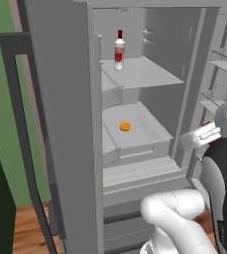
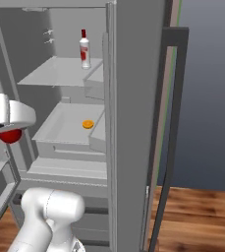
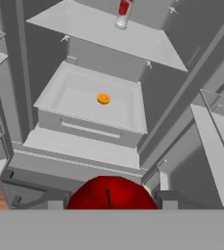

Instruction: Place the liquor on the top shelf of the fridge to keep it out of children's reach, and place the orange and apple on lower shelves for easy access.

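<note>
Left base view: I see liquor (image 1: 119,50) upright on the top shelf (image 1: 149,74) of the open fridge (image 1: 65,124), orange (image 1: 125,127) in the drawer (image 1: 144,134) below. Right base view: apple (image 2: 10,136) under my gripper (image 2: 8,129), near-left, outside the shelves. Hand view: gripper (image 3: 111,197) clenched on apple (image 3: 111,193).

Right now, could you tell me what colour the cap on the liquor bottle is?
Red; the liquor cap shows best in the left base view.

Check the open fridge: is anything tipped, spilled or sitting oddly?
Nothing stands out. The liquor stands upright on the top shelf, the orange lies in a drawer below, and the gripper holds the apple.
</note>
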{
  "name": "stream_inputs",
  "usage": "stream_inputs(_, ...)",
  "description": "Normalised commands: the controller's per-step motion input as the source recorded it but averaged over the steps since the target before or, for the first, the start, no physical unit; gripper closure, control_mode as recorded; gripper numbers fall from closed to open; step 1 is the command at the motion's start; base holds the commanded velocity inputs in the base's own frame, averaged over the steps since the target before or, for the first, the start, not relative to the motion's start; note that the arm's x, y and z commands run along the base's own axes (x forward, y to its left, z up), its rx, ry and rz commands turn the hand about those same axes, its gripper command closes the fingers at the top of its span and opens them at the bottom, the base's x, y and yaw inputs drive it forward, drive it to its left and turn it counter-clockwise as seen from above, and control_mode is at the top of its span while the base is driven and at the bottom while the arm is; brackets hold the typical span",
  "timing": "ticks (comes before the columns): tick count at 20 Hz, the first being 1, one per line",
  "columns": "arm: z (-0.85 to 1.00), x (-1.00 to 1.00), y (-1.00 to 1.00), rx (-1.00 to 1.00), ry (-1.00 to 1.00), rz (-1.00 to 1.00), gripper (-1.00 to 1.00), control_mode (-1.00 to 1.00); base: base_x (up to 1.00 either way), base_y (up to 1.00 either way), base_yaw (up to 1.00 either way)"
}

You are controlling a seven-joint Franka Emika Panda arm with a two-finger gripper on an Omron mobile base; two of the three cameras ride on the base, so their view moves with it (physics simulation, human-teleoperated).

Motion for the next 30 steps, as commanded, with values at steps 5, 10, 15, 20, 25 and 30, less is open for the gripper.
stream_inputs(5, -0.23, 0.45, 0.0, 0.0, 0.0, 0.0, 1.0, -1.0, 0.0, 0.0, 0.0)
stream_inputs(10, -0.39, 0.51, 0.0, 0.01, 0.03, 0.0, 1.0, -1.0, 0.0, 0.0, 0.0)
stream_inputs(15, -0.38, 0.47, 0.0, 0.0, 0.01, 0.0, 1.0, -1.0, 0.0, 0.0, 0.0)
stream_inputs(20, -0.27, 0.5, 0.0, 0.02, 0.0, 0.0, 1.0, -1.0, 0.0, 0.0, 0.0)
stream_inputs(25, -0.25, 0.52, 0.0, 0.06, 0.01, 0.0, 1.0, -1.0, 0.0, 0.0, 0.0)
stream_inputs(30, -0.25, 0.49, 0.0, 0.11, 0.01, 0.0, 1.0, -1.0, 0.0, 0.0, 0.0)
